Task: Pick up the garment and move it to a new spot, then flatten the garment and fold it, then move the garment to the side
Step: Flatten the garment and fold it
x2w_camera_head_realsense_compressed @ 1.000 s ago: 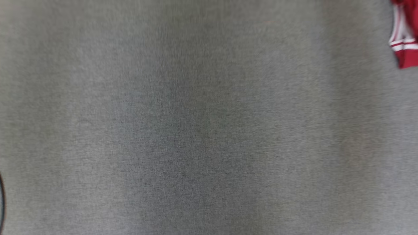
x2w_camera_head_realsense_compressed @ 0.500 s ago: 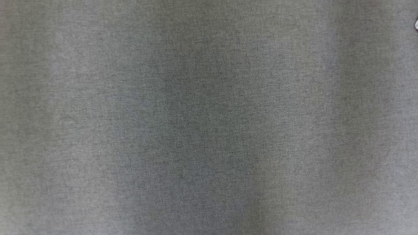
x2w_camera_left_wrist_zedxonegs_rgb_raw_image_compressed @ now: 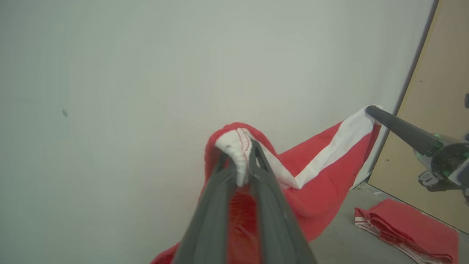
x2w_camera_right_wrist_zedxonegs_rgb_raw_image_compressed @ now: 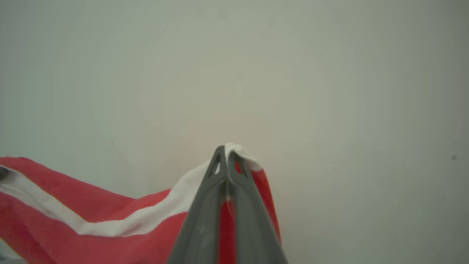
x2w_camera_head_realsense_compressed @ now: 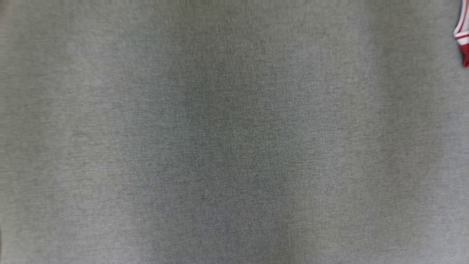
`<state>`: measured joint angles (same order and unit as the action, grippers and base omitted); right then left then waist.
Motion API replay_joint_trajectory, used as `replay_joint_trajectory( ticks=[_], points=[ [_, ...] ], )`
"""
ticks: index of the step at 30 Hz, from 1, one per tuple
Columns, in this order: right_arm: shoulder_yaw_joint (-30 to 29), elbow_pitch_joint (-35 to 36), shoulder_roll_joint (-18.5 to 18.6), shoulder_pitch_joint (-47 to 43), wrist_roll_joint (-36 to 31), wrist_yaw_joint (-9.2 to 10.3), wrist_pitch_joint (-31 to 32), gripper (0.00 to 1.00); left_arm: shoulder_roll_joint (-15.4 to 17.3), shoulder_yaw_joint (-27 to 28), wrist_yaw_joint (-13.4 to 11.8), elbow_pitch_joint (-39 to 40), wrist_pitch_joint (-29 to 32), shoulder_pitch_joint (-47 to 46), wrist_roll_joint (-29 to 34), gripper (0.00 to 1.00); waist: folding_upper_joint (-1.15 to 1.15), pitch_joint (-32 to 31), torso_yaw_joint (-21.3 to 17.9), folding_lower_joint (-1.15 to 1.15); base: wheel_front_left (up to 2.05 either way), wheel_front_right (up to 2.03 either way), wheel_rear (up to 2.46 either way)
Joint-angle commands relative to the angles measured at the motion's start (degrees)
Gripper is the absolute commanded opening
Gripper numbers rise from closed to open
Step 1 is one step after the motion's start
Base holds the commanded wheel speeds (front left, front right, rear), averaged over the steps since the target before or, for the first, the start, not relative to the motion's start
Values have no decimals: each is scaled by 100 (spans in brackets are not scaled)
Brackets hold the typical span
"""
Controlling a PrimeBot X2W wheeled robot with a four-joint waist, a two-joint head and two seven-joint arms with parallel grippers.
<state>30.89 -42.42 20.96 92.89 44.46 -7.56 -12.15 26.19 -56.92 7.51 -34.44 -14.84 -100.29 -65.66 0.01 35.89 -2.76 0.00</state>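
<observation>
Garment (x2w_camera_left_wrist_zedxonegs_rgb_raw_image_compressed: 318,172), red with a white band, is held aloft against the pale wall (x2w_camera_left_wrist_zedxonegs_rgb_raw_image_compressed: 128,73), strung between two grips; the left gripper (x2w_camera_left_wrist_zedxonegs_rgb_raw_image_compressed: 239,151) is clamped on one bunched, white-hemmed corner; the right gripper (x2w_camera_right_wrist_zedxonegs_rgb_raw_image_compressed: 226,151) is pinched tight on the other; the cloth sags between, so the corners are presumably kept apart to let it hang open for spreading; the grey surface (x2w_camera_head_realsense_compressed: 234,146) is judged the laying spot; a folded red cloth (x2w_camera_left_wrist_zedxonegs_rgb_raw_image_compressed: 406,227) lies aside.
</observation>
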Motion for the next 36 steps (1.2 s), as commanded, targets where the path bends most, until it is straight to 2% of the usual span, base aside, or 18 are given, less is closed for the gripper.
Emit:
replay_joint_trajectory(
  ticks=[1, 6, 11, 15, 20, 22, 26, 31, 36],
  points=[
    [23, 102, 95, -136, 90, 18, -44, 0, 68, 4, -10, 94, -30, 163, 79, 0, -1, -251, 57, 0, 0, 0, 0],
    [242, 979, 560, -1497, 518, 18, -158, 0, 289, 755, -35, 925, -28, 1610, 502, 0, -1, -581, 88, 0, 0, 0, 0],
    [177, 1782, 842, -2973, 830, 17, -245, 0, 378, 1504, -323, 1819, -29, 3285, 1077, 0, -1, -843, 62, 0, 0, 0, 0],
    [66, 2336, 903, -4125, 847, 17, -274, 0, 394, 1972, -505, 2450, -27, 4670, 1520, 0, -1, -1057, 13, 0, 0, 0, 0],
    [-107, 2760, 800, -5445, 834, 18, -293, 0, 265, 2543, -673, 3127, -28, 6273, 1923, 0, -1, -1380, -67, 0, 0, 0, 0],
    [-191, 2864, 787, -5899, 784, 18, -293, 0, 192, 2755, -684, 3303, -29, 6835, 2063, 0, -1, -1485, -89, 0, 0, 0, 0],
    [-460, 3015, 730, -6790, 765, 18, -245, 0, -159, 3126, -608, 3485, -29, 7776, 2242, 0, -1, -1697, -51, 0, 0, 0, 0],
    [-871, 3224, 597, -7831, 693, 18, -168, 0, -564, 3277, -400, 3433, -29, 8613, 2606, 0, -1, -1934, 43, 0, 0, 0, 0],
    [-1175, 3405, 417, -8615, 537, 18, -62, 0, -727, 3290, -291, 3270, -29, 9143, 2891, 0, -1, -2134, 105, 0, 0, 0, 0]
  ],
)
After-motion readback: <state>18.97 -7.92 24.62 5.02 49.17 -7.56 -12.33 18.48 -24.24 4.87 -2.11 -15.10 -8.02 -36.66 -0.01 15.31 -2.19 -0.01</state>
